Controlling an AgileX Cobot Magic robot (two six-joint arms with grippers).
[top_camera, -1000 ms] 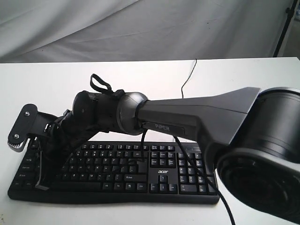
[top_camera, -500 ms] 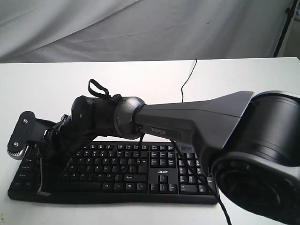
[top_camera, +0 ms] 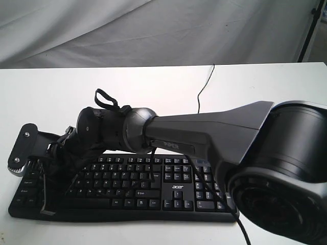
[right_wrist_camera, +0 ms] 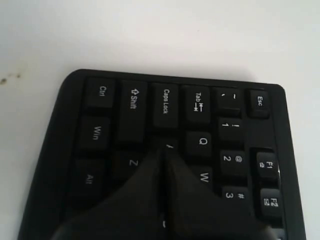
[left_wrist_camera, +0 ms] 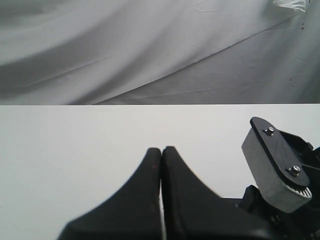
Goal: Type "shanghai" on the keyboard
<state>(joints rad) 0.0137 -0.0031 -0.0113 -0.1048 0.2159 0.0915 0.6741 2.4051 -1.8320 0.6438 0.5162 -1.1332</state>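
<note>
Checking left gripper (left_wrist_camera: 161, 149): fingers pressed together; white table (left_wrist_camera: 75, 150) beyond.
right gripper (right_wrist_camera: 162, 154): fingers together, tips at the key adjoining Caps Lock, Q and Z; whether they touch it cannot be told.
keyboard (top_camera: 173, 191): flat on table, left of centre in the exterior view.
cable (top_camera: 204, 87): runs back from keyboard.
right arm (top_camera: 204, 127): spans from right to keyboard's left end.

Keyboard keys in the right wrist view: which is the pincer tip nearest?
The A key, beside Caps Lock: the tip of the shut right gripper covers part of its legend, while Q, Z and W show theirs whole.
</note>
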